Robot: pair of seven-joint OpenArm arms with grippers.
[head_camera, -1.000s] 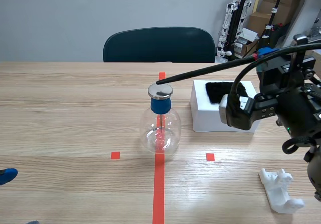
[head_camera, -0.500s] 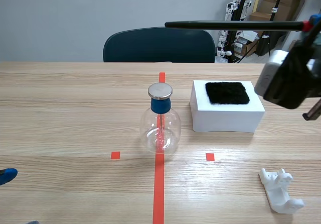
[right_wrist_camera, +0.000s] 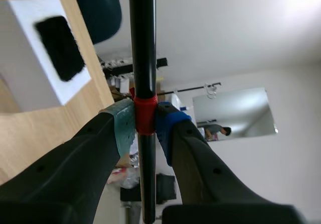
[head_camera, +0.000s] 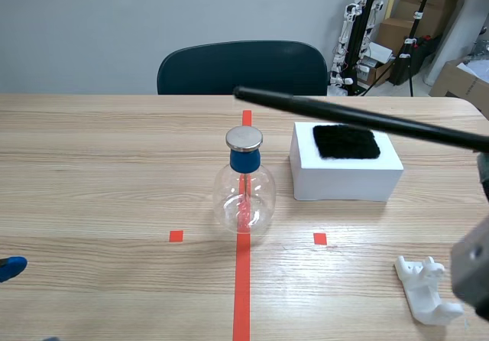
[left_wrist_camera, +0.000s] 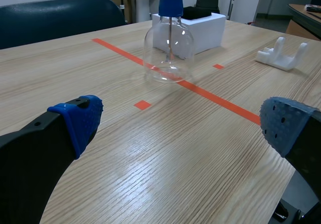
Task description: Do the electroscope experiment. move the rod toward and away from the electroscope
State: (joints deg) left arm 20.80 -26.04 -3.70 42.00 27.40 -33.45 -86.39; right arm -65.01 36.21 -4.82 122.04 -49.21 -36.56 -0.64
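The electroscope is a clear round flask with a blue neck and a flat metal cap, standing on the red tape line. A long black rod slants across the scene view, and its tip hangs above and just behind the cap without touching it. In the right wrist view my right gripper is shut on the rod at its red band. Only a bit of the right arm shows at the scene's lower right. My left gripper stands open low over the table, well short of the flask.
A white box with a black fur pad on top stands right of the flask. A white plastic holder lies at the front right. A dark chair stands behind the table's far edge.
The rod's tip left the cap and rose high and level, then came down again to hang above the cap. The right arm swung out to the lower right. The left gripper stayed still.
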